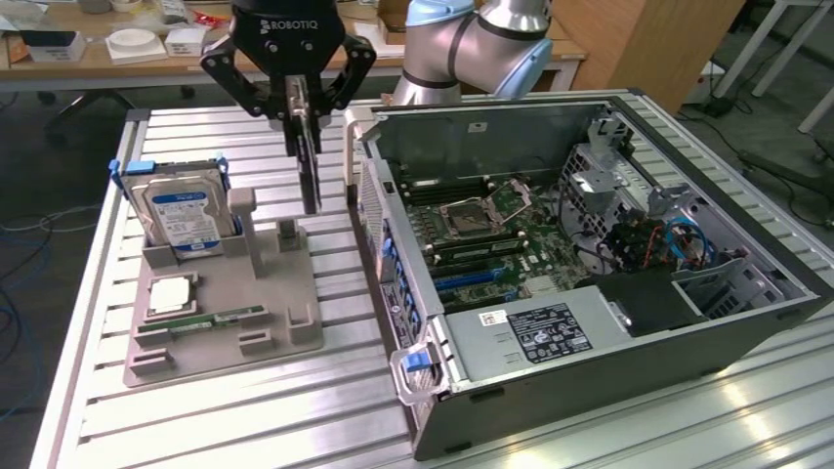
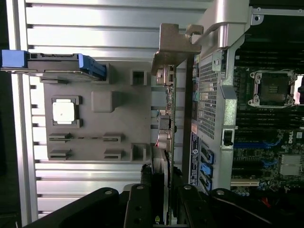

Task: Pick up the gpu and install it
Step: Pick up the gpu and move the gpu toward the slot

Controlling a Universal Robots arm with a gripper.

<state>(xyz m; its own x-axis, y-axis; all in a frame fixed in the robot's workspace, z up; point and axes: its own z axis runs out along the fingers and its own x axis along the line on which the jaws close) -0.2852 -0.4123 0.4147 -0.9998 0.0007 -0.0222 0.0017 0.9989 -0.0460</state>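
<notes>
The gpu (image 1: 311, 168) hangs upright and edge-on, a thin dark card pinched at its upper end by the end effector (image 1: 300, 103), whose two black fingers (image 1: 342, 86) are drawn in narrow against the card's faces. In the wrist view the card (image 2: 167, 111) runs away from the end effector (image 2: 163, 192), with its silvery bracket (image 2: 176, 45) at the far end.

The card's lower edge hangs well clear of the grey holder tray (image 1: 280, 303), over the gap between the tray and the computer case.

On the same tray, toward the exterior view's left, a silver hard drive (image 1: 183, 217) with a blue-white label stands upright in its cradle. A square processor chip (image 1: 172, 293) lies flat nearer the camera, and a narrow green RAM stick (image 1: 215, 319) stands on its long edge in its slotted holders.

Just beside the card, on the exterior view's right, an open computer case (image 1: 587, 337) lies on its side with the motherboard (image 1: 489, 244) exposed. Tray and case both rest on a slatted aluminium desk (image 1: 261, 415).
</notes>
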